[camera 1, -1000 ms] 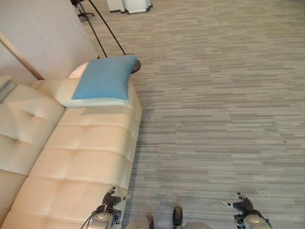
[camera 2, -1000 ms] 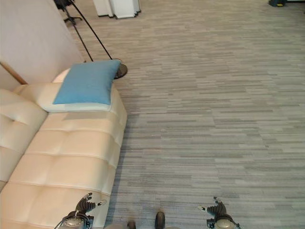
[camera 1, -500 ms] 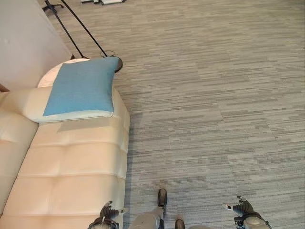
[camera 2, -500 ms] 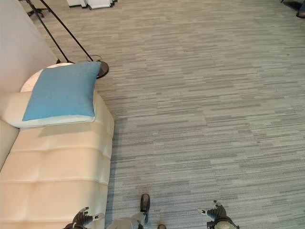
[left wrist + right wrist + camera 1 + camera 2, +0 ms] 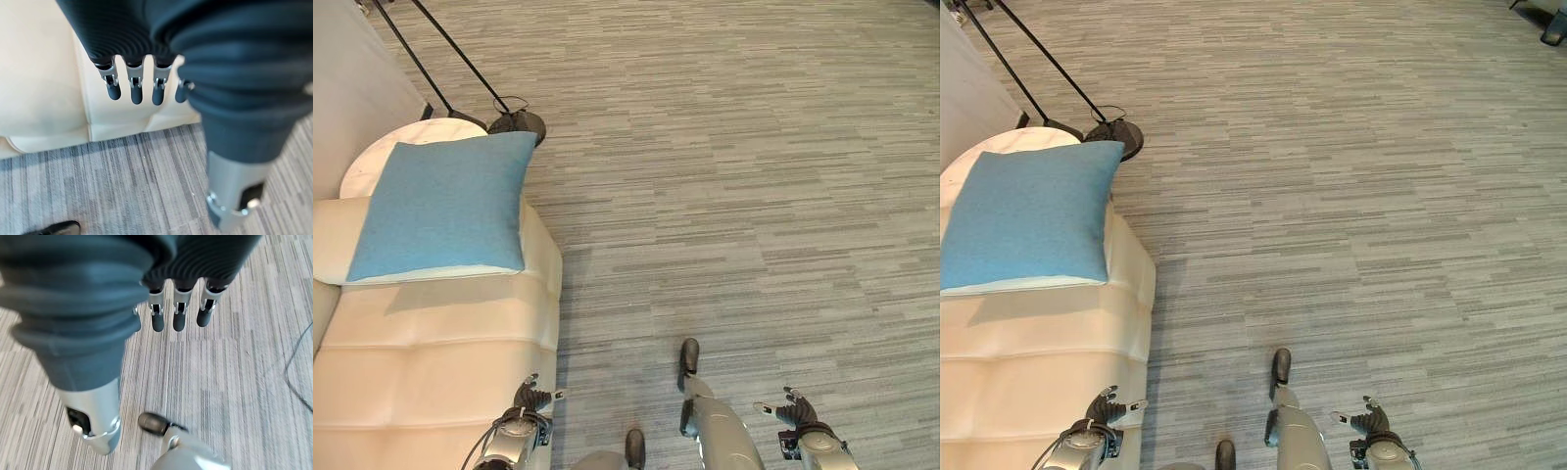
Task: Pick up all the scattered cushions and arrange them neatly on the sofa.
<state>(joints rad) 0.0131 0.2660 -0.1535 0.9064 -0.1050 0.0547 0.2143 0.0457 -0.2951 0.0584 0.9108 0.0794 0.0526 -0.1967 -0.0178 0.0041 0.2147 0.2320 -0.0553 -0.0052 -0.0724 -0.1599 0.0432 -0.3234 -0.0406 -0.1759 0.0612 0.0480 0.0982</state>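
Blue cushion (image 5: 440,206): placed flat on cream sofa (image 5: 440,352), arm end. Left hand (image 5: 134,81), right hand (image 5: 178,308): fingers relaxed, empty. Carpet (image 5: 754,196): no further cushions visible; remainder judged elsewhere.

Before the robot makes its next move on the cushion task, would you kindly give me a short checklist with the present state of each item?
1. Left hand empty, fingers relaxed: ok.
2. Right hand empty, fingers relaxed: ok.
3. Blue cushion lying flat on the sofa: ok.
4. Carpet ahead free of obstacles: ok.
5. Lamp base near the sofa's end, apart from both hands: ok.
6. Any cushions remaining on the floor: cannot tell.
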